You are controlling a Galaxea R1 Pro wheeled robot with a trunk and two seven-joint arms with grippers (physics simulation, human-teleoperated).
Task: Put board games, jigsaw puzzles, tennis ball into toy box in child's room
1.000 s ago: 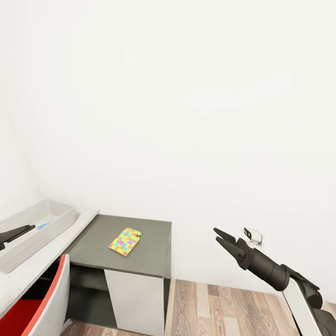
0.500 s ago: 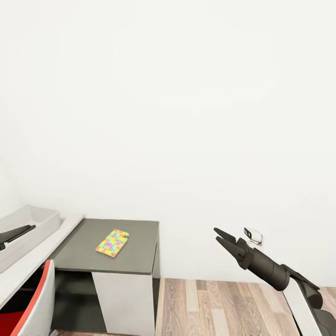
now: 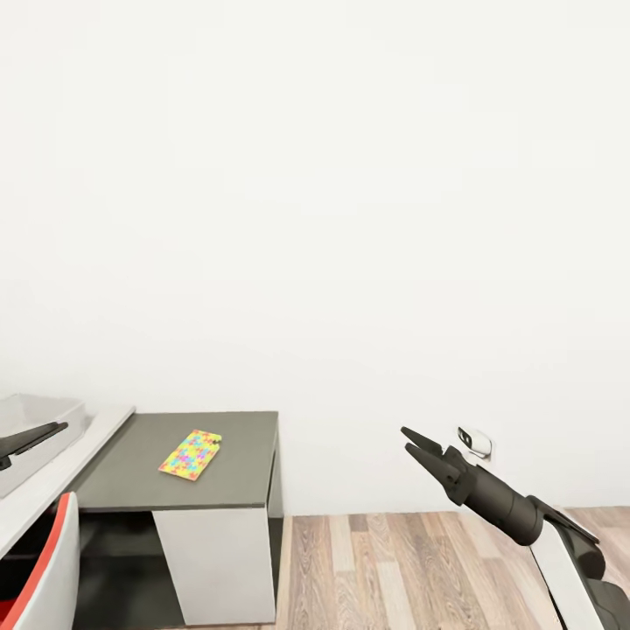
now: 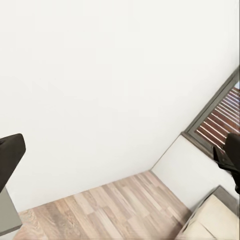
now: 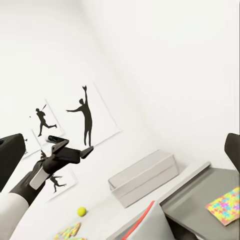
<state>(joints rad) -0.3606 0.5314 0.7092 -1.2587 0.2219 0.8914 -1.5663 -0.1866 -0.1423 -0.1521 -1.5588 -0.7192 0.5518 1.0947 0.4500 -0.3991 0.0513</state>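
White wall, grey desk (image 3: 236, 437), jigsaw puzzle (image 3: 190, 454) flat, right claw (image 3: 420, 453) spread, empty

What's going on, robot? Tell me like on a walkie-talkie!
Both grippers open and empty: right gripper, left gripper. Puzzle lying on the dark table. Toy box at far left. Ball left of it.

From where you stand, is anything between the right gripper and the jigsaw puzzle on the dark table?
Nothing visible: open air lies between the right gripper and the jigsaw puzzle, which lies flat and alone on the dark table.
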